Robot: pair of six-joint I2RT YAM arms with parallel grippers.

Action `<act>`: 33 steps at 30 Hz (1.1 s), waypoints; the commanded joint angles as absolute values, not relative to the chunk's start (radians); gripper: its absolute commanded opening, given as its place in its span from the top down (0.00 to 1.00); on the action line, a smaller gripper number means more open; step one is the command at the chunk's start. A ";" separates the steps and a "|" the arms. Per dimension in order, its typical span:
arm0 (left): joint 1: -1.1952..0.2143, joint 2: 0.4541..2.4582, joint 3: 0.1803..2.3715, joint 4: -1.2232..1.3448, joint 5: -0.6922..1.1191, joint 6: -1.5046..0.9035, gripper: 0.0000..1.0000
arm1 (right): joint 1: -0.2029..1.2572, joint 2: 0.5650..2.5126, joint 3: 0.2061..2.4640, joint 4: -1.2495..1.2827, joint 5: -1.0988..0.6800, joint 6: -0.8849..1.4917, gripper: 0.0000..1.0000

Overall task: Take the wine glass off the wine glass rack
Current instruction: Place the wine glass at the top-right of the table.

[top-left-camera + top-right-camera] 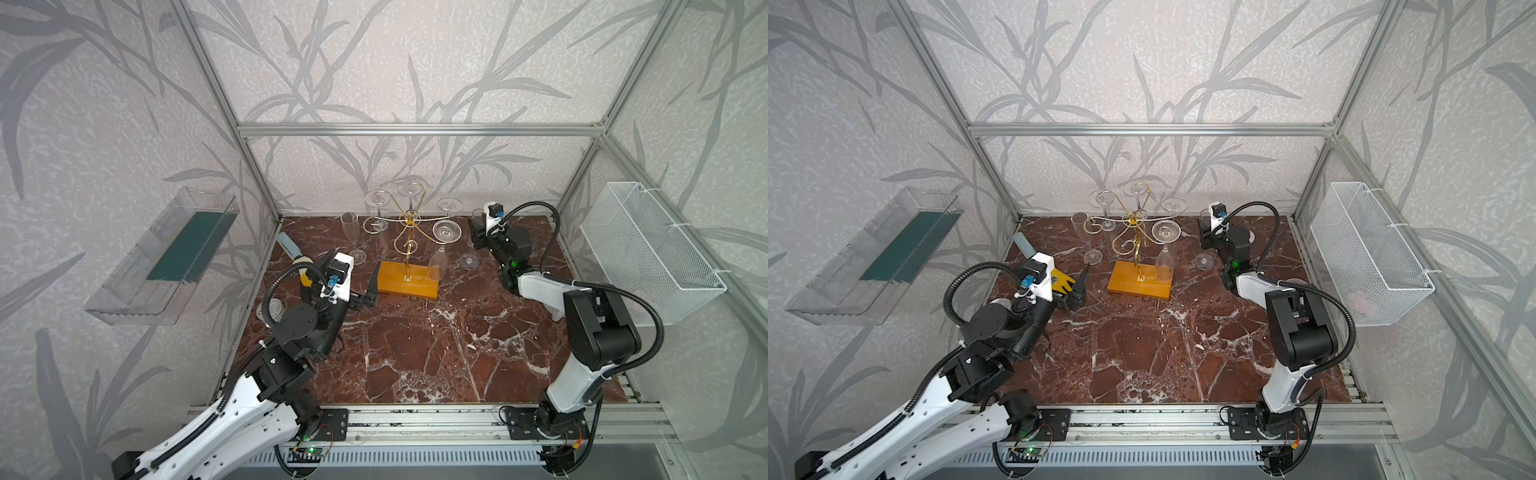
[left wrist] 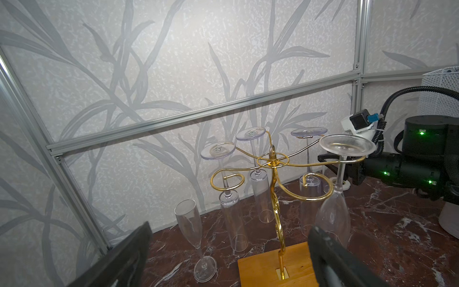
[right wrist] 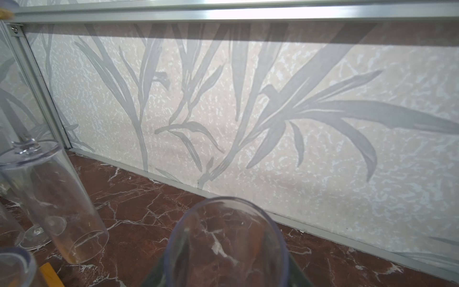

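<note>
Pinching wine glass (image 3: 224, 238), right tool (image 1: 478, 235) beside wine glass rack (image 1: 395, 279); left tool (image 1: 1077, 291) spread.

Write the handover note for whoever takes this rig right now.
Left gripper: open, empty, facing the wine glass rack at about the height of its top.
Right gripper: shut on a flute, upright, right of the rack, off its arms.
A second flute stands left of the rack; three flutes and the wine glass hang on it.
Done: flute is off. Left: release it; hanging glasses, if wanted.
</note>
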State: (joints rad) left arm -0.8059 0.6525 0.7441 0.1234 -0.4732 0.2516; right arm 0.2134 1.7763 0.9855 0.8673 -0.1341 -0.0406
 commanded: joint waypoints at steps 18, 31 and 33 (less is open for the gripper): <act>-0.739 0.679 0.742 0.140 -0.393 0.186 0.01 | 0.183 1.815 0.992 0.933 -0.135 -0.028 0.52; -0.729 0.673 0.741 0.117 -0.382 0.168 0.01 | 0.176 1.805 0.964 0.938 -0.121 -0.026 0.28; -0.723 0.675 0.749 0.105 -0.377 0.162 0.01 | 0.176 1.796 0.962 0.938 -0.121 -0.026 0.25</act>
